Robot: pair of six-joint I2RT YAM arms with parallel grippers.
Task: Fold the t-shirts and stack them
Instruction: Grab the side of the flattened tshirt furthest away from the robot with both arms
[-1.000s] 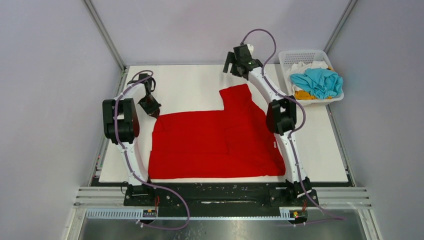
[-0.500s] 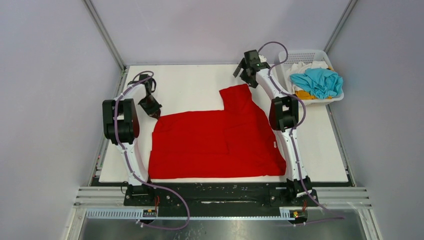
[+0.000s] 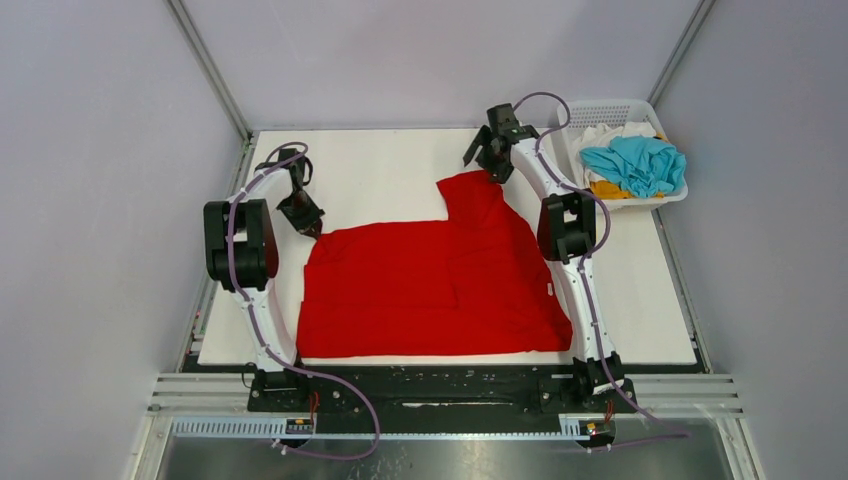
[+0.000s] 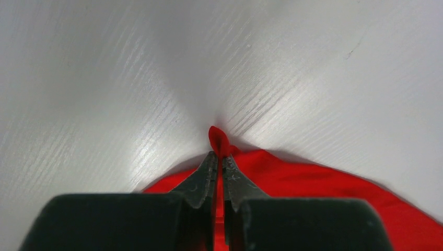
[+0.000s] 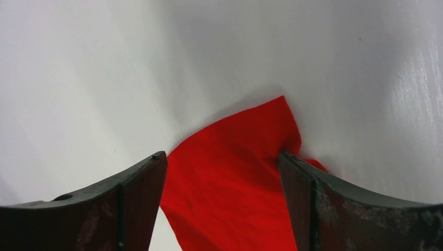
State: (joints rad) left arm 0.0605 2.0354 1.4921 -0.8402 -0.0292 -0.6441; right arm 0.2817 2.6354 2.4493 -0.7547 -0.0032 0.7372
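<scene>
The red t-shirt point(image 3: 430, 280) lies spread on the white table, one flap reaching toward the back. My left gripper point(image 3: 310, 224) is shut on the shirt's far left corner; in the left wrist view a red tip point(image 4: 218, 141) pokes out between the closed fingertips of the gripper point(image 4: 219, 157). My right gripper point(image 3: 485, 168) is open over the back flap's far corner; the red cloth point(image 5: 235, 172) lies between its spread fingers point(image 5: 222, 162). The turquoise point(image 3: 632, 162), orange-yellow point(image 3: 606, 190) and white point(image 3: 612, 132) shirts are piled in the basket.
A white perforated basket point(image 3: 600, 108) stands at the back right corner of the table. The white table top point(image 3: 380, 170) is bounded by metal frame rails and grey walls. The arm bases are at the near edge.
My right gripper has swung right and come down to the back flap's far corner. The left gripper stays on the left corner.
</scene>
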